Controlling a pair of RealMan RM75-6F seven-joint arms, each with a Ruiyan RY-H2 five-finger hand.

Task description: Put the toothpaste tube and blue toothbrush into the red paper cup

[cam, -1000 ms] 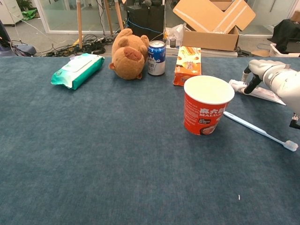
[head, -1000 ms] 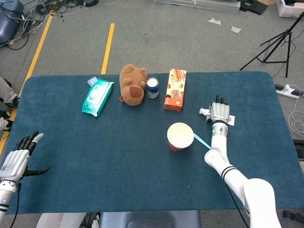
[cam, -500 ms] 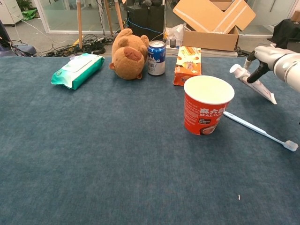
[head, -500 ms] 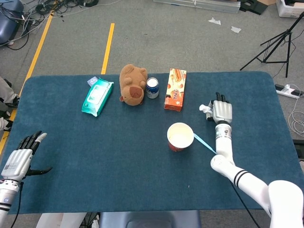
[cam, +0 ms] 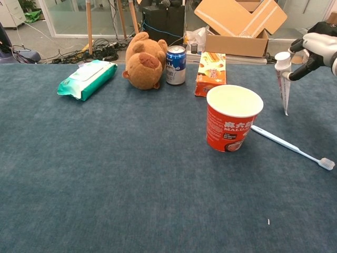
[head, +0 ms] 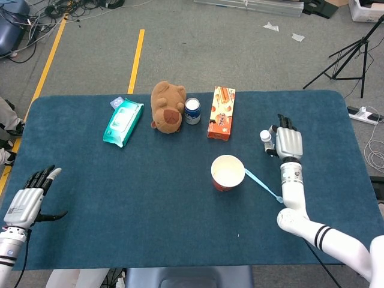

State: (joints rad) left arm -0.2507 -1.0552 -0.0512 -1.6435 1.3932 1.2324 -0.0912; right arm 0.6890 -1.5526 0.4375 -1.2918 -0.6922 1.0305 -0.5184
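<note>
Toothpaste tube hangs cap-up at the right edge of the chest view, pinched near its cap by the right hand, with its flat tail pointing down and clear of the table. The red paper cup stands left of it and lower in the frame, apart from the tube. The blue toothbrush lies on the cloth at lower right, one end just beside the cup's base.

The hold looks like the weak point: it sits high on the tube, so the long body can swing as the arm travels, and the tail may strike the cup's rim instead of entering. The cup is light paper and would probably tip or slide if nudged. A slip of the pinch would drop the tube onto the toothbrush or cloth.

In the head view the right hand sits at right of centre, raised, with its forearm running down toward the lower right corner. The left hand rests at the lower left corner, fingers spread, holding nothing.
</note>
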